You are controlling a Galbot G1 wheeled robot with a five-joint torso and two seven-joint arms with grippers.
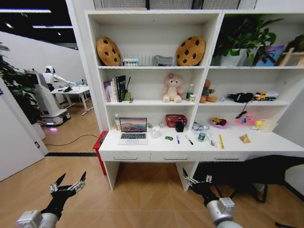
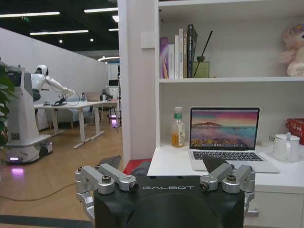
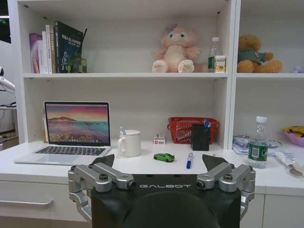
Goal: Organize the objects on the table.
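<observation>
An open silver laptop stands at the left of the white table. To its right lie a small green item, a blue pen and a black pen. My left gripper hangs open over the wooden floor, well short of the desk's left end. My right gripper is open too, low in front of the desk's middle. Neither holds anything.
On the desk also stand a white mug, a red basket, a black pen holder and a small bottle. Shelves with books and plush toys rise behind. Another robot stands far left.
</observation>
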